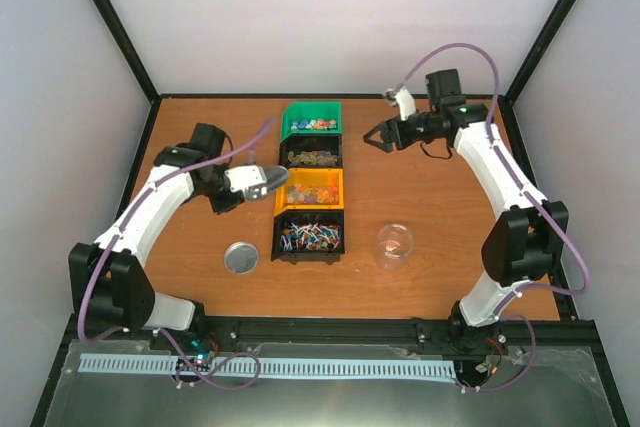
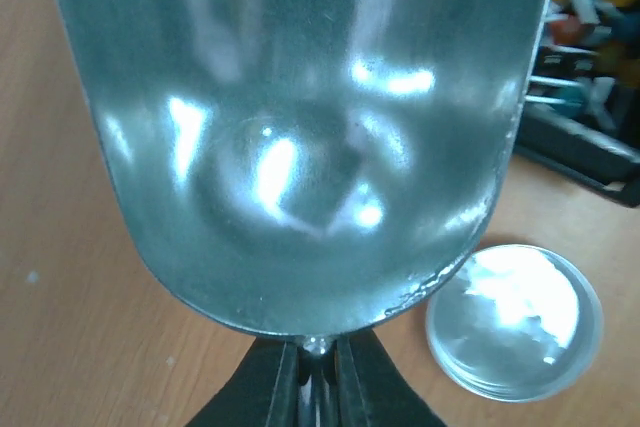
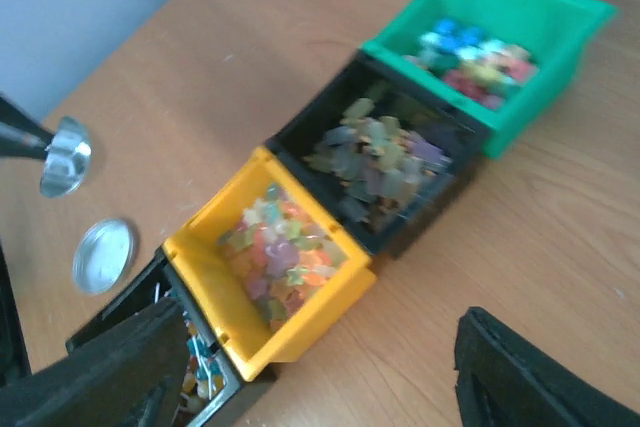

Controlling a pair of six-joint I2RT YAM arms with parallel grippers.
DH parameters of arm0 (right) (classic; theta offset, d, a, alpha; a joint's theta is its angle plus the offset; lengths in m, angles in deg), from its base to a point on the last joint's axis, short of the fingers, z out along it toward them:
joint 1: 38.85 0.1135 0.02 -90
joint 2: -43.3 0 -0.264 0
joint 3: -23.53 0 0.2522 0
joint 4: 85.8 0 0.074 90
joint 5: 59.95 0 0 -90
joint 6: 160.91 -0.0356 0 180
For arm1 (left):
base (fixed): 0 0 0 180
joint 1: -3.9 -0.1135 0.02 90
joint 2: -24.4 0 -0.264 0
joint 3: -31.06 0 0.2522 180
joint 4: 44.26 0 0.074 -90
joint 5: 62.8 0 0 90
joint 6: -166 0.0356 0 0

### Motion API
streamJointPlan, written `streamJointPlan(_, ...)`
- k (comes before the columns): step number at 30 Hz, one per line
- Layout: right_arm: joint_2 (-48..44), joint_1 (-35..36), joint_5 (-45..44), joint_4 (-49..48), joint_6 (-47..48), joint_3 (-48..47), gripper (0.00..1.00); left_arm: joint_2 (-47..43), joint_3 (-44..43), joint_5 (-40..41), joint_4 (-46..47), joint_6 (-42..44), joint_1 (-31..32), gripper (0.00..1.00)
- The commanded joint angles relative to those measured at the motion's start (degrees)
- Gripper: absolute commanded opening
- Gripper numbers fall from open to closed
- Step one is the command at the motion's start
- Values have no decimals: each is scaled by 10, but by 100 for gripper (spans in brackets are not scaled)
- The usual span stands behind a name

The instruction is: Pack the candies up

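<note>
While candies (image 3: 285,247) are sitting in four bins (image 3: 310,325) mid-table, packing is looking barely begun: clear jar (image 1: 395,245) appearing empty, lid (image 1: 241,258) lying off beside bins. Left gripper (image 2: 318,352) is clamping empty scoop (image 2: 300,127); right gripper (image 3: 318,382) is hovering wide, holding nothing.

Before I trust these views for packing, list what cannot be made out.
Left wrist: the scoop fills the frame, hiding all but a corner of the near black bin.
Right wrist: that bin is cut by the bottom edge and a finger; candies blurred.
Top: the jar's contents unclear.
</note>
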Motion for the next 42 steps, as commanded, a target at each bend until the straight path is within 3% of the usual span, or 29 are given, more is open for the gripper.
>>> streamJointPlan(1, -32, 65, 42, 8, 89, -11, 70, -5, -43, -18, -95, 58, 79, 1)
streamJointPlan(6, -44, 152, 35, -36, 139, 10, 57, 13, -66, -36, -120, 47, 147, 1)
streamJointPlan(14, -38, 244, 30, -48, 157, 48, 50, 24, -92, -51, -127, 25, 184, 1)
streamJointPlan(20, -35, 269, 7, -60, 174, 82, 50, 19, -100, -57, -136, 23, 186, 1)
streamJointPlan(33, -12, 277, -19, -31, 212, 75, 36, 40, -146, -85, -180, 9, 186, 5)
streamJointPlan(35, -12, 278, -20, -26, 217, 73, 29, 44, -154, -87, -185, 10, 186, 5)
streamJointPlan(39, -10, 278, -16, -9, 228, 64, 4, 46, -165, -85, -180, 1, 186, 5)
streamJointPlan(42, -12, 275, -12, 5, 230, 56, 3, 54, -191, -92, -187, -27, 186, 12)
